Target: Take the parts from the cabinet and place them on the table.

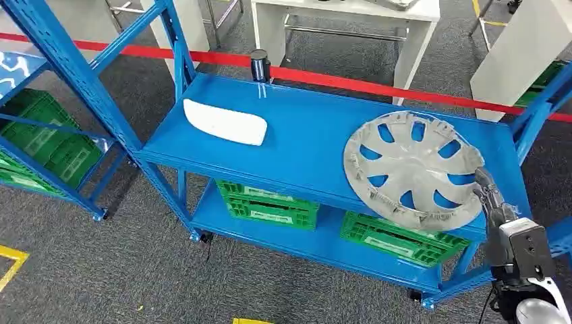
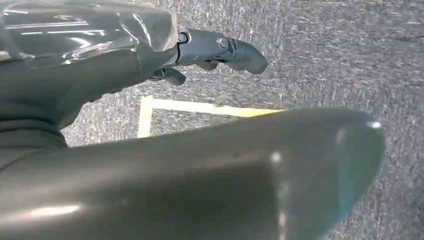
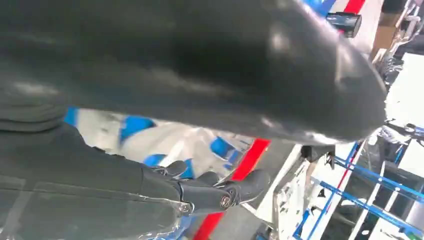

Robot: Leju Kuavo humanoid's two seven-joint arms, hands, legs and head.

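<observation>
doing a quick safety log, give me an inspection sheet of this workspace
surface: blue shelf top, holds two things.
job's things: silver hubcap at the shelf's right end, tilted; white panel lying flat to the left.
clutter: dark cylinder behind the shelf.
hands: right hand at the hubcap's rim, grasp cannot be told; left hand hangs over grey carpet, holding nothing, fingers apart.
cables: thin black one by the right arm, another by the shelf's front-left caster.
surroundings: green crates on the lower shelf, red barrier belt, white table behind.
</observation>
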